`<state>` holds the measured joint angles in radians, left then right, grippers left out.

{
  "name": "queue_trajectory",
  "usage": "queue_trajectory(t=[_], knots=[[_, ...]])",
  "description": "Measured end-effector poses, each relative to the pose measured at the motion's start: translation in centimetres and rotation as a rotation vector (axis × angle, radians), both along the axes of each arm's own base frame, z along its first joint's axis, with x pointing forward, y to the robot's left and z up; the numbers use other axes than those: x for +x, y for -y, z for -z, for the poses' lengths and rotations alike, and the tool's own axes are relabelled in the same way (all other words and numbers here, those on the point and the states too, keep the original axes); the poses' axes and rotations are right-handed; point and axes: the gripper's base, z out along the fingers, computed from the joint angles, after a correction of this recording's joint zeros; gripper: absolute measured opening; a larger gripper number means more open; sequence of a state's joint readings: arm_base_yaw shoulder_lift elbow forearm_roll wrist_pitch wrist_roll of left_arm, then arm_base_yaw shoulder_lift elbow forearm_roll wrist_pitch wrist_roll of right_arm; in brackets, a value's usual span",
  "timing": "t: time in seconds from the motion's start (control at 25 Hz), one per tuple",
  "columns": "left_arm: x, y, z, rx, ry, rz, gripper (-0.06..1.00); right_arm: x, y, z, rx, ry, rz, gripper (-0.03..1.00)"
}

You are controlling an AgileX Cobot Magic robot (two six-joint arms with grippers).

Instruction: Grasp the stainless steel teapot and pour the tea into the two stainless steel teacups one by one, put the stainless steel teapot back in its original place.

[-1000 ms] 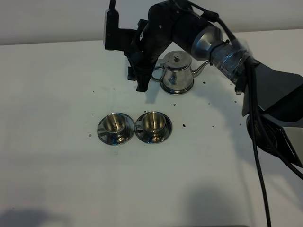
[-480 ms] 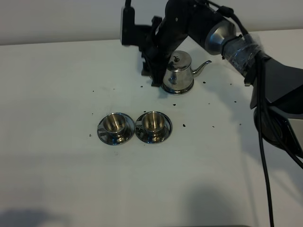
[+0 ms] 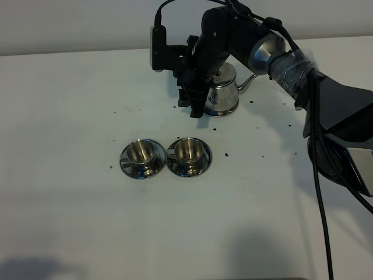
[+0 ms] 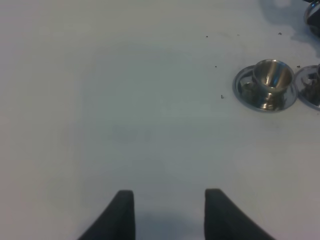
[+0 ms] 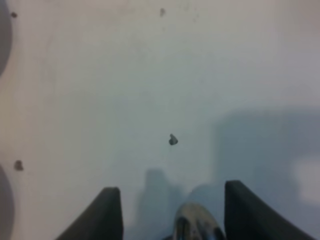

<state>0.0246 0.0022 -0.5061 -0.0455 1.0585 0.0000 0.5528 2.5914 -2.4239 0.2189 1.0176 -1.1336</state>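
The stainless steel teapot [image 3: 225,93] stands at the back of the white table, spout pointing right. My right gripper [image 3: 196,104] is down at its left side, where the loop handle is. In the right wrist view the shiny handle [image 5: 195,225] sits between the two dark fingers of my right gripper [image 5: 172,187], with a gap on each side, so the gripper is open. The two stainless steel teacups [image 3: 141,153] [image 3: 189,150] stand side by side on saucers in front of the teapot. No tea shows. My left gripper [image 4: 169,192] hangs open over bare table, left of a cup [image 4: 272,77].
Small dark specks [image 3: 226,154] lie scattered on the table around the teapot and cups. The right arm's cables and dark base [image 3: 341,146] fill the right edge. The second saucer's rim [image 4: 310,92] shows at the left wrist view's edge.
My right gripper has moved right, from beside the teapot to around its handle. The teapot, the cups and the left arm have stayed put.
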Motion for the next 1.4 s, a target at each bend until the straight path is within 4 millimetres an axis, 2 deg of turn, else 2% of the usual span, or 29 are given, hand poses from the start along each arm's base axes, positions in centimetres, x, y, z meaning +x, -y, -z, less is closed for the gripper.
queue_trajectory(t=[0.48, 1.08, 1.24, 1.4], knots=[[0.0, 0.0, 0.0, 0.000, 0.000, 0.000, 0.37, -0.4, 0.2, 0.2, -0.032, -0.044, -0.009, 0.44], [0.0, 0.0, 0.0, 0.000, 0.000, 0.000, 0.37, -3.0, -1.4, 0.7, -0.109, -0.175, -0.023, 0.44], [0.0, 0.0, 0.0, 0.000, 0.000, 0.000, 0.37, -3.3, -1.9, 0.6, -0.113, -0.167, -0.034, 0.44], [0.0, 0.0, 0.0, 0.000, 0.000, 0.000, 0.37, -2.7, -2.4, -0.8, -0.070, -0.045, -0.050, 0.44]])
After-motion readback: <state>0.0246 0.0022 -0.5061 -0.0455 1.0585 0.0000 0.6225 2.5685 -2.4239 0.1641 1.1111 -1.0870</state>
